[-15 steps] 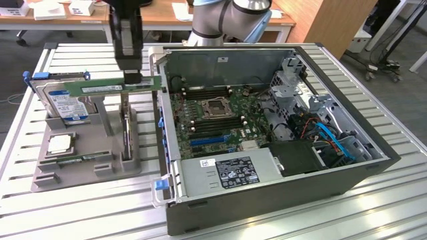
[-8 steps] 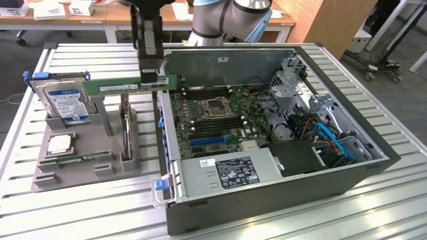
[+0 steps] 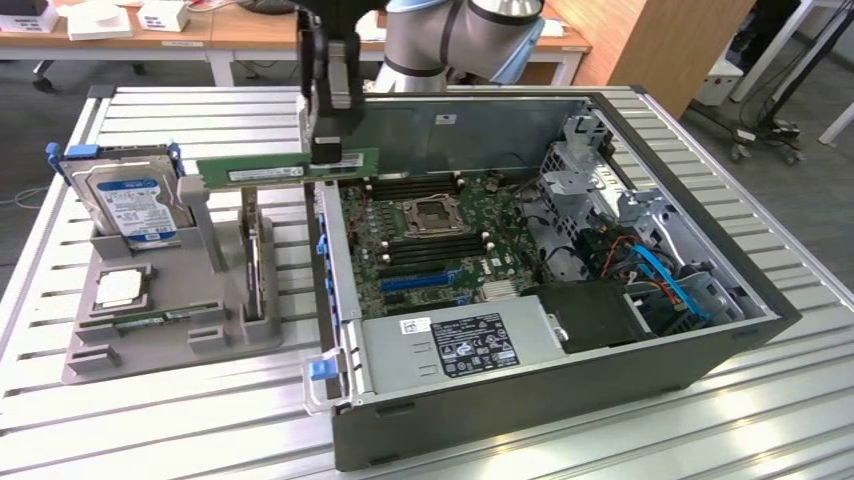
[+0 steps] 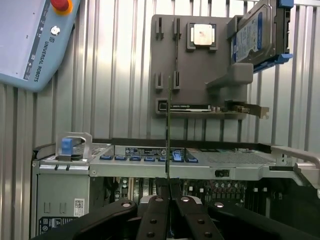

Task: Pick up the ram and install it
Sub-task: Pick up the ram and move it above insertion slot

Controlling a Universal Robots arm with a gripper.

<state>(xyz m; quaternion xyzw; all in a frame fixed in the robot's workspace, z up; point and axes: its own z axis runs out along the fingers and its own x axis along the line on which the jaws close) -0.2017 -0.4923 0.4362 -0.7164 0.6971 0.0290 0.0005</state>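
The ram is a long thin green stick held level in the air, just above the left wall of the open computer case in the exterior view. My gripper is shut on the ram's end nearest the case, coming down from above. In the wrist view the ram shows edge-on as a thin dark line rising from between the black fingers of the gripper. The motherboard, with its long memory slots beside the processor socket, lies below and to the exterior view's right of the ram.
A grey parts holder sits on the slatted table at the exterior view's left, carrying a blue-labelled hard drive, a processor chip and an upright expansion card. Inside the case are a power supply and drive cages. A teach pendant lies on the table.
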